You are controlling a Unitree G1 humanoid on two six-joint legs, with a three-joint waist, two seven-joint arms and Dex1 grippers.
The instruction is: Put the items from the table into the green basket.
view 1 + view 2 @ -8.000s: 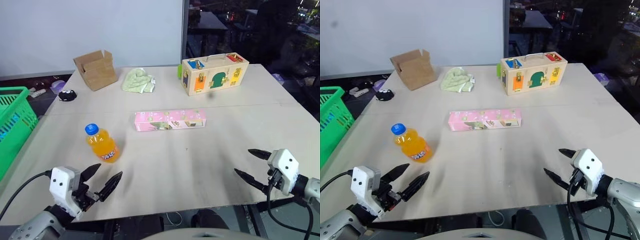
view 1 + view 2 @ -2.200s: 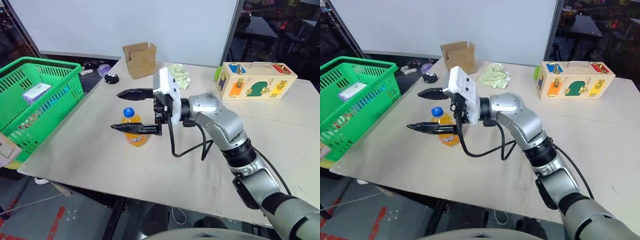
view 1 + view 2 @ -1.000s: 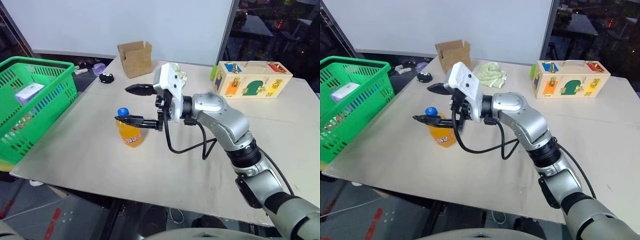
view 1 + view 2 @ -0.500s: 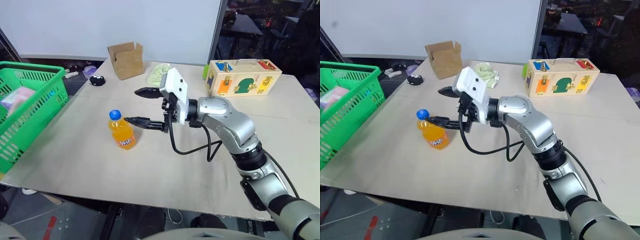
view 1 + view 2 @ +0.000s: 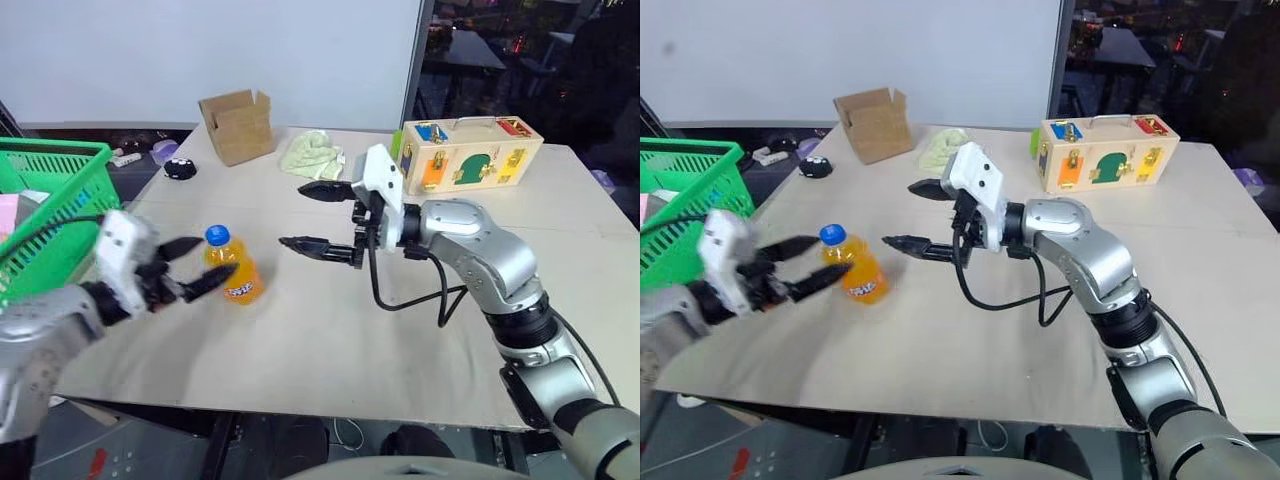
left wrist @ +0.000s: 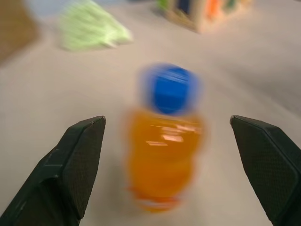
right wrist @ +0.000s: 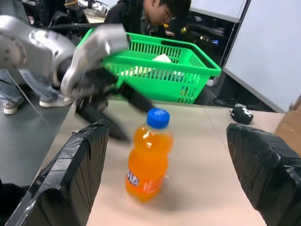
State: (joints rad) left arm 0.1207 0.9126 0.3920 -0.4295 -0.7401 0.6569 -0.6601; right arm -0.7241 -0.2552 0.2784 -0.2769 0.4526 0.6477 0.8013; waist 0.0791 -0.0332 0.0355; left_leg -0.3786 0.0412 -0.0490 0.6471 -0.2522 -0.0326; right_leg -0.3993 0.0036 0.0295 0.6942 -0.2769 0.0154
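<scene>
The orange-drink bottle (image 5: 233,273) stands upright near the desk's (image 5: 420,330) left edge, just ahead of the left gripper (image 5: 200,272) (fingers spread, empty, nearer); the right gripper (image 5: 312,218) hangs open beyond.

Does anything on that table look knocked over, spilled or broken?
Nothing stands out. The orange bottle stands upright with its cap on and no spill around it, both open claws, left and right, clear of it.
</scene>
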